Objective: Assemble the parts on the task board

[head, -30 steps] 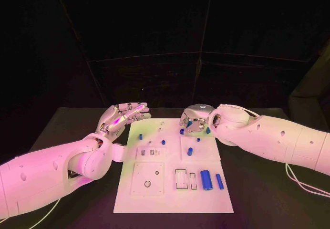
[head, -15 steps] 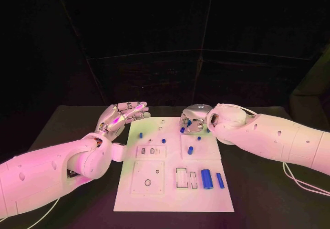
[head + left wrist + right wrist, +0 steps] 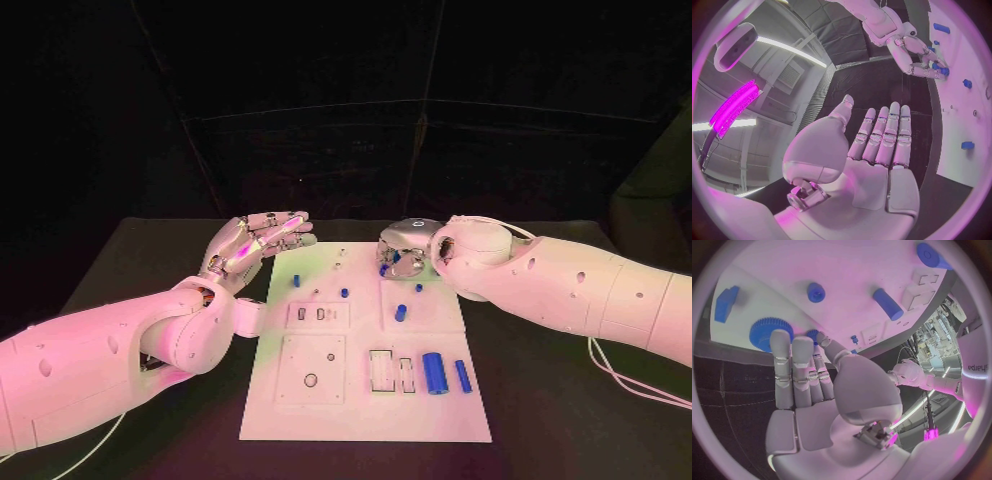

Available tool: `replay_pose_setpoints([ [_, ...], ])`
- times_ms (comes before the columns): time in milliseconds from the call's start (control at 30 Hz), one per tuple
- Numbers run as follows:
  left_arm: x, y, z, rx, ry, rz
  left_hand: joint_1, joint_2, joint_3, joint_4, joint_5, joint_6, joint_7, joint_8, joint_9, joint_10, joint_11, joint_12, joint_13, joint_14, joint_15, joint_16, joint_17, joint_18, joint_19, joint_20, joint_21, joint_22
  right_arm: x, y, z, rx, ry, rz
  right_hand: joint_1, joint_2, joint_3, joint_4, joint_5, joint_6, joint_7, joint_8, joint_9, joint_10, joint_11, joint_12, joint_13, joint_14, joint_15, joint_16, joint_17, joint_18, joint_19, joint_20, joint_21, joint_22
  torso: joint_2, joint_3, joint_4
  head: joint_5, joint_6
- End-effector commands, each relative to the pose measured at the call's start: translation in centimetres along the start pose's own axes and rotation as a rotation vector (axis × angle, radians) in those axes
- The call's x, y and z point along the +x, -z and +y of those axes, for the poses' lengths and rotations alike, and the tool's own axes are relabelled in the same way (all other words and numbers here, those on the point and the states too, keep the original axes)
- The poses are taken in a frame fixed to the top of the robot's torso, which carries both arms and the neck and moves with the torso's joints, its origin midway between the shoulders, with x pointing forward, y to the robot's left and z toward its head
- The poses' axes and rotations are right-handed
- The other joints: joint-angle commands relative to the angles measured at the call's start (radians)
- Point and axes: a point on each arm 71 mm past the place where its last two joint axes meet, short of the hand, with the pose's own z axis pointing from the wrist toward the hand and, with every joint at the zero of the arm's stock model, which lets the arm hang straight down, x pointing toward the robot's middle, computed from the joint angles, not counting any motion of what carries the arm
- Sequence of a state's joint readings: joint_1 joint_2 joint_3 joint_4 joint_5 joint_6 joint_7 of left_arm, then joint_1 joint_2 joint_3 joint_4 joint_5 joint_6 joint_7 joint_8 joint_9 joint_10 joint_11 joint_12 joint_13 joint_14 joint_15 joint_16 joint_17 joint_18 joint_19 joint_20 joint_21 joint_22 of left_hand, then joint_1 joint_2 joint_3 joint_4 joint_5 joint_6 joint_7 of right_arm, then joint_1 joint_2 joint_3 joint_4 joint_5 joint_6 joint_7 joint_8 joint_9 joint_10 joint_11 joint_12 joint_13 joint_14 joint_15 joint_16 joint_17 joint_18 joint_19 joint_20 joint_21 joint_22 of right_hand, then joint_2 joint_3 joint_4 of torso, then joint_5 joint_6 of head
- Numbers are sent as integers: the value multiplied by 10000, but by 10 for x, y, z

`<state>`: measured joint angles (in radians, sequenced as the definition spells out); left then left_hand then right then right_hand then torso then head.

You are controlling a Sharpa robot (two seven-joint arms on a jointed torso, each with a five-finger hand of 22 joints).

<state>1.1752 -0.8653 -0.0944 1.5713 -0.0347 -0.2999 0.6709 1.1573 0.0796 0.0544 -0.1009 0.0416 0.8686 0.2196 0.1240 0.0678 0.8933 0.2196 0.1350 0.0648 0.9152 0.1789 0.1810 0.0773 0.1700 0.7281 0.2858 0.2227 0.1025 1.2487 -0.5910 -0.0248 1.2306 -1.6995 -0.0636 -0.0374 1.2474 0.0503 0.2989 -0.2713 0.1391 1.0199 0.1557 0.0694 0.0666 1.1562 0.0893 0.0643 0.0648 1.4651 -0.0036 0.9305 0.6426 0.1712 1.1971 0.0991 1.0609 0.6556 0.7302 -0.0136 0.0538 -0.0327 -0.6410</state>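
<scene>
Left hand hovers beside the task board, fingers spread, holding nothing. Right hand at the board's far edge; grip indeterminate.

Upright parts mid-board; near edge free

Parts on task board

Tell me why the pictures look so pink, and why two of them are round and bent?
Head view: pink light tints the white arms, and a green patch falls on the white task board; the background is dark. Wrist views: fisheye lenses bend the board's straight edges, and the left hand and right hand loom large.
</scene>
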Motion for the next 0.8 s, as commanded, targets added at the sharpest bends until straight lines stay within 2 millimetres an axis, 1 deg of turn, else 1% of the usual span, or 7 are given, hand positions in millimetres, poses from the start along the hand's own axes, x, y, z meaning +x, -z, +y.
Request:
replay_pose_setpoints([
  [33,2,-1,-2,116,52,155,-6,112,7,-59,57,66,539,-52,-9,87,5,-44,-14,-10,19,-32,-9,90,87,10,-1,-11,0,-1,1,2,98,230,-99,33,155,5,-51,148,-5,-12,15,114,-14,14,-10,124,-10,245,263,-175,118,-3,205,276,17,7,-3,-4,-24],
  [167,1,-1,-2,96,49,153,-2,120,11,-65,57,68,539,-57,-10,87,6,-52,-15,-11,19,-41,-13,90,96,11,0,-13,0,-1,0,46,97,172,-97,100,449,73,-118,408,-53,58,45,402,-76,76,13,256,-58,1066,1216,-330,495,-37,907,1311,11,3,-2,-5,-45],
  [267,1,-1,-1,84,47,150,-1,122,11,-67,57,68,539,-59,-10,86,6,-54,-15,-12,20,-44,-14,90,99,11,0,-13,-1,-1,-1,96,97,147,-126,6,657,113,-169,488,-35,31,34,499,-86,36,4,249,-56,1453,1601,-388,581,-45,1231,1718,13,5,-4,-7,-57],
  [333,1,-1,-1,74,48,153,-1,122,11,-67,57,68,539,-59,-10,86,6,-54,-15,-12,20,-44,-14,90,99,11,0,-13,-1,-1,-1,123,97,130,-132,-33,711,122,-175,493,-31,17,29,502,-82,23,2,233,-50,1516,1653,-394,578,-43,1289,1782,20,-3,-5,-13,-44],
  [500,1,-1,-1,60,58,166,-1,122,11,-67,57,68,539,-59,-10,86,6,-54,-15,-12,20,-44,-14,90,99,11,0,-13,-2,-2,0,144,109,-84,-123,-109,851,139,-183,501,-26,-9,21,502,-79,3,-2,195,-39,1662,1779,-410,570,-33,1418,1928,14,-5,-6,-5,-53],
  [700,1,-1,-1,46,71,181,1,126,12,-74,57,65,542,-69,-12,81,8,-67,-16,-16,22,-56,-19,88,107,11,0,-17,-9,1,5,25,67,-997,-83,-164,1016,157,-165,561,-9,-3,26,550,-75,11,4,202,-33,1916,2052,-462,669,-24,1667,2288,13,7,-1,17,-18],
  [800,0,-1,-1,44,78,189,1,126,12,-74,57,65,542,-69,-12,81,8,-67,-16,-16,22,-56,-19,88,107,11,0,-17,-13,2,7,36,22,-1444,-85,-208,1084,180,-165,582,2,-6,26,563,-73,7,3,197,-27,2011,2138,-480,699,-18,1768,2422,20,-10,6,9,25],
])
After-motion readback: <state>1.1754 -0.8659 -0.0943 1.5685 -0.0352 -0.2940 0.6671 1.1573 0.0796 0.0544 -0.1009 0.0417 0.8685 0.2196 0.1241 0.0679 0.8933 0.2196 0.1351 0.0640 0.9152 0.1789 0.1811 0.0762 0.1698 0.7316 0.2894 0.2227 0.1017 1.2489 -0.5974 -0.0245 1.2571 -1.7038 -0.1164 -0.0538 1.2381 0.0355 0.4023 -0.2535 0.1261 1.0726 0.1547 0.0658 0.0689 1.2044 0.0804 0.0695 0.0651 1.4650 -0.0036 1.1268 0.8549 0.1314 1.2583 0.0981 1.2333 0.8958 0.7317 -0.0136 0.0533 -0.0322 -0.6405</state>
